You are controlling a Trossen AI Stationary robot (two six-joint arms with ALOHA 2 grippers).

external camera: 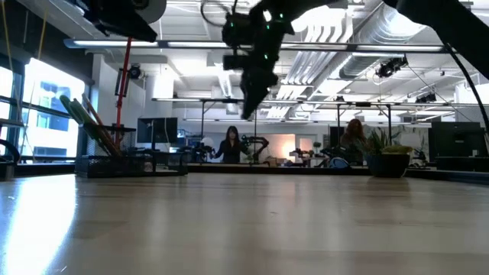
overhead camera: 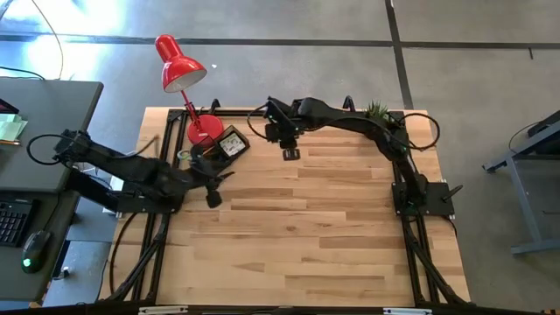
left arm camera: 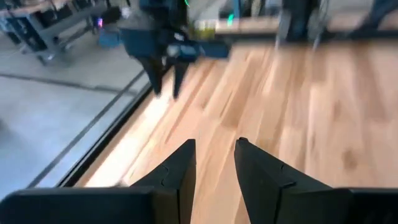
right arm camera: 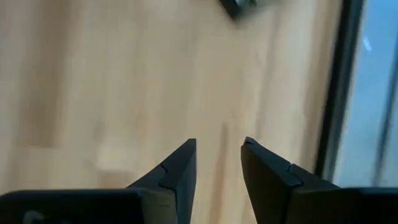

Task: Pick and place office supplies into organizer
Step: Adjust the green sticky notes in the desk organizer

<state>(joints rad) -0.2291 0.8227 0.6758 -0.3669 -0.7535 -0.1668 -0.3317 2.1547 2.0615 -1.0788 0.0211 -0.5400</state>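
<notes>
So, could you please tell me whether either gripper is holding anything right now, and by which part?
Nothing is held. The left gripper and right gripper both have an empty gap between their fingers, above bare table.

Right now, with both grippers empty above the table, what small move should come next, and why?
Probably move the left gripper back toward the organizer beside the red lamp, since both it and the right gripper stand open, holding nothing, over bare table, and no loose supplies show elsewhere.

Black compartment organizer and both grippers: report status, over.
Left gripper open, empty, near black compartment organizer. Right gripper open, empty, above bare wood. Red desk lamp beside organizer. Nothing blocking.
</notes>
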